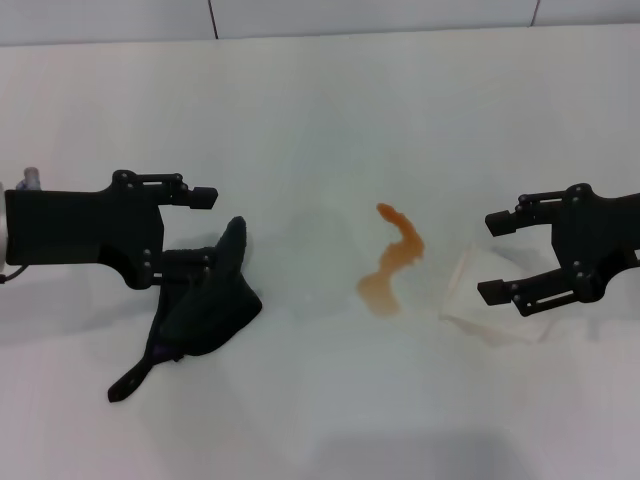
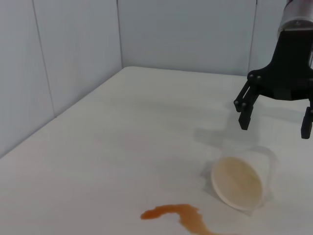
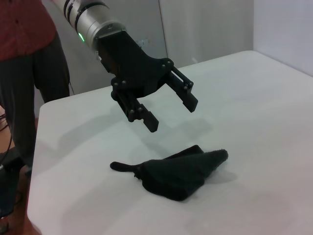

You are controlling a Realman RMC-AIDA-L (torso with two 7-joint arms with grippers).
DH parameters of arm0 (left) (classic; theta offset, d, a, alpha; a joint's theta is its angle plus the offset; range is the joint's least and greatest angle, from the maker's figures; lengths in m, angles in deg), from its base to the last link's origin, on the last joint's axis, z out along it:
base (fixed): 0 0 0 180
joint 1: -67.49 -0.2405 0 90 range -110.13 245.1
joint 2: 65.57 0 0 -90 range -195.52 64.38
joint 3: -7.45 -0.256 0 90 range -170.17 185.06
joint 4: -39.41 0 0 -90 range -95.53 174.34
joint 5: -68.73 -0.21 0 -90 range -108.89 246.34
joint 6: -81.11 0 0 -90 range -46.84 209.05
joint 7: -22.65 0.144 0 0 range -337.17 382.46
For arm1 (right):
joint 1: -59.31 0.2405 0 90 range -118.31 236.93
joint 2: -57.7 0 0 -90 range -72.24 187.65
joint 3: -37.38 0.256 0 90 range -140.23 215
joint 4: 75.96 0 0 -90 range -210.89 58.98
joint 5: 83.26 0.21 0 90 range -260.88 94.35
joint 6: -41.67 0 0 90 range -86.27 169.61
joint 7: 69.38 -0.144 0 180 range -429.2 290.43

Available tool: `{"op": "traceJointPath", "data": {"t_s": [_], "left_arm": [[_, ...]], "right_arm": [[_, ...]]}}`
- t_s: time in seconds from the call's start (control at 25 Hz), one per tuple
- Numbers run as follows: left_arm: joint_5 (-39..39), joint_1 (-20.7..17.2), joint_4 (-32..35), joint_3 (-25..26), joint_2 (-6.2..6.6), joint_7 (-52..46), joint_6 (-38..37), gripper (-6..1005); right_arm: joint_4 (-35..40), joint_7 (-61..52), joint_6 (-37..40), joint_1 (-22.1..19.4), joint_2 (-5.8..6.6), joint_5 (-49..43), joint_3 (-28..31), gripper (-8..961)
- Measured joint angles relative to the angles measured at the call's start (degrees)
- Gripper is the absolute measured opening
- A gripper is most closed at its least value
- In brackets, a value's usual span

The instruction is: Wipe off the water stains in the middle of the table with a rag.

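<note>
Rag first: the soft, near-black cloth rag (image 1: pixel 208 300) lies crumpled on the broad, smooth white table (image 1: pixel 300 420) toward its left edge, well apart from the thin orange-brown S-shaped water stains (image 1: pixel 393 262) that sit near the table's middle. My left gripper (image 3: pixel 168 110) hovers just above the rag with its fingers spread and nothing between them; the right wrist view shows clear air between the fingertips and the cloth. I judge the rag to be light, limp and easily bunched, so it should neither slip nor resist, but it will sag and trail if I pinch it at an edge. The thick, heaped middle looks like the best place to take hold (the pointed corner toward the stains and the thin strip trailing toward the near edge both look too flimsy to give me a firm wad for wiping). My right gripper (image 1: pixel 532 258) is also open and holding nothing, hanging over the right side of the table just above a translucent whitish plastic cup (image 2: pixel 240 182) lying on its side with its mouth turned toward the stains. That cup looks thin and light, so a careless sweep of the cloth past the smear could knock it rolling.
</note>
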Motion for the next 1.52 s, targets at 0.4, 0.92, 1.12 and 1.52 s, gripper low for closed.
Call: {"op": "traceJointPath", "data": {"t_s": [0.4,0.92,1.12,1.52], "left_arm": [[0.0,-0.17,0.01,0.0,0.0,0.0,0.11,733],[-0.04,-0.06,0.01,0.0,0.0,0.62,0.19,733],[-0.1,0.04,0.01,0.0,0.0,0.62,0.19,733],[-0.15,-0.06,0.01,0.0,0.0,0.74,0.35,733]], "right_arm": [[1.01,-2.83,-0.4,0.58,0.1,-1.25,0.0,841],[4.32,-11.2,-1.19,3.99,-0.05,-13.75,-2.66,842],[6.26,-13.4,-1.43,4.45,-0.01,-16.41,-4.86,842],[6.67,-17.35,-3.94,6.04,-0.09,-21.65,-9.21,841]]}}
